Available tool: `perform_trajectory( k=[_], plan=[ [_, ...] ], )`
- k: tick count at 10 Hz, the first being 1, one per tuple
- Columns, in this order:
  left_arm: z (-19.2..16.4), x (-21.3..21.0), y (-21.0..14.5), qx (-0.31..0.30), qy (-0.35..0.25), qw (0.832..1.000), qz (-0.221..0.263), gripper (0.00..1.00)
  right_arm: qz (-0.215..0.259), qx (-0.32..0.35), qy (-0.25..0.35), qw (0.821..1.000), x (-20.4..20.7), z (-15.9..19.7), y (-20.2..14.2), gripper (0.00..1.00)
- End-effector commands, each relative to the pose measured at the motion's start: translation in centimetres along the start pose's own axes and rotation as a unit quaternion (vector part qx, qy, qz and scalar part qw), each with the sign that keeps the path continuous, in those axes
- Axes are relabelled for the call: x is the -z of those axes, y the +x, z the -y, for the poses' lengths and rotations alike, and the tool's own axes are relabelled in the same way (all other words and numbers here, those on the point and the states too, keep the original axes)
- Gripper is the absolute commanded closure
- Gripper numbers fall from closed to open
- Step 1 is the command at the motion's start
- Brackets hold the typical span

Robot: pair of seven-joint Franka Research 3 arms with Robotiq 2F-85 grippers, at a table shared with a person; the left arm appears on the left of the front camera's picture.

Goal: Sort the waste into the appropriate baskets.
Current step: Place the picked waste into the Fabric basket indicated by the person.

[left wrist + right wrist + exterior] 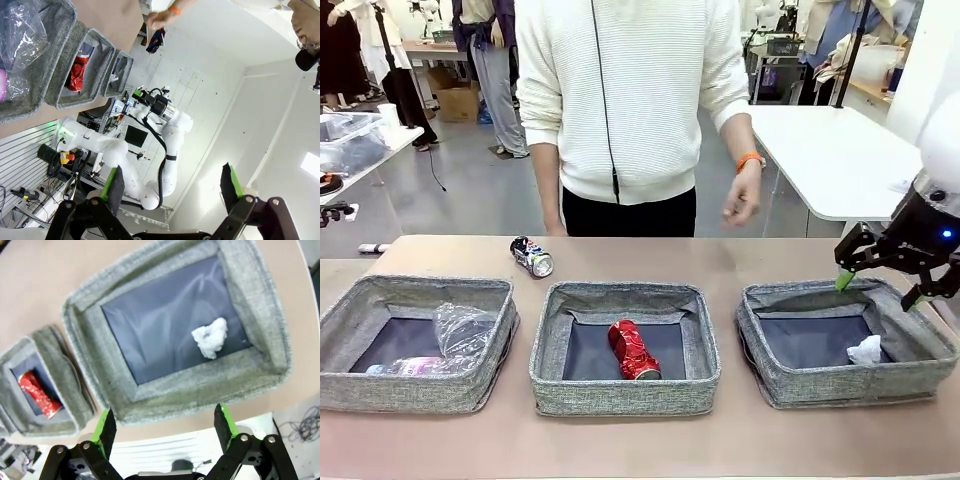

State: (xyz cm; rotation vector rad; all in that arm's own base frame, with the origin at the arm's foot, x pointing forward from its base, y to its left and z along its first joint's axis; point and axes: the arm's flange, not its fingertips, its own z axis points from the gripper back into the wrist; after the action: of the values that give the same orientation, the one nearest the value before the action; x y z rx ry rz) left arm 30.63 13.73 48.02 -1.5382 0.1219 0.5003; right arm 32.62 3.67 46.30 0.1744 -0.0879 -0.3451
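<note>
While the three grey baskets stand in a row on the near part of the table (pixel 740 440), the waste is already spread between them. The left basket (pixel 380 385) holds the clear plastic wrapping (pixel 465 328) and, lying at its front, the clear bottle (pixel 415 366). The middle basket (pixel 625 395) holds the red can (pixel 634 350), lying on the dark bottom. In the right basket (pixel 800 385) the small white paper wad (pixel 866 350) lies near the right wall.

The right gripper (pixel 885 282) hangs above the far right corner of the right basket; its fingers are apart and hold nothing. The left gripper (pixel 172 184) in its own wrist view also has its fingers wide apart and empty.

Behind the baskets, the dark blue-white printed can (pixel 532 256) lies on its side on the table, outside any basket. At the far edge stands a person, one hand (pixel 744 200) hanging loosely.
</note>
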Motion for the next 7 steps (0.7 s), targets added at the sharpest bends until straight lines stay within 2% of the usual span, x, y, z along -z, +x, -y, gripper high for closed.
perform_trajectory(
  k=[1,2,3,4,5,6,7],
  plan=[
    [0.0,-0.1,-0.2,0.002,0.001,1.0,0.001,0.0,0.003,0.006,0.017,1.0,-0.1,-0.5,-0.2,0.0],
    [0.0,-0.1,-0.2,0.002,0.001,1.0,0.001,0.0,0.002,-0.004,0.045,0.999,-1.0,-1.0,-0.4,0.0],
    [0.0,-0.1,-0.2,0.002,0.001,1.0,0.001,0.0,-0.039,-0.087,0.158,0.983,-3.4,-2.8,-1.2,0.0],
    [0.0,-0.1,-0.2,0.002,0.001,1.0,0.001,0.0,-0.071,-0.192,0.333,0.92,-7.2,-4.5,-2.2,0.0],
    [0.0,-0.1,-0.2,0.002,0.001,1.0,0.001,0.0,-0.083,-0.23,0.444,0.862,-9.4,-5.0,-2.4,0.0],
    [0.0,-0.1,-0.2,0.002,0.001,1.0,0.001,0.0,-0.105,-0.245,0.511,0.817,-10.2,-4.6,-2.1,0.0],
    [0.0,-0.1,-0.2,0.002,0.001,1.0,0.001,0.0,-0.133,-0.226,0.537,0.802,-9.8,-3.5,-1.5,0.0]
  ],
)
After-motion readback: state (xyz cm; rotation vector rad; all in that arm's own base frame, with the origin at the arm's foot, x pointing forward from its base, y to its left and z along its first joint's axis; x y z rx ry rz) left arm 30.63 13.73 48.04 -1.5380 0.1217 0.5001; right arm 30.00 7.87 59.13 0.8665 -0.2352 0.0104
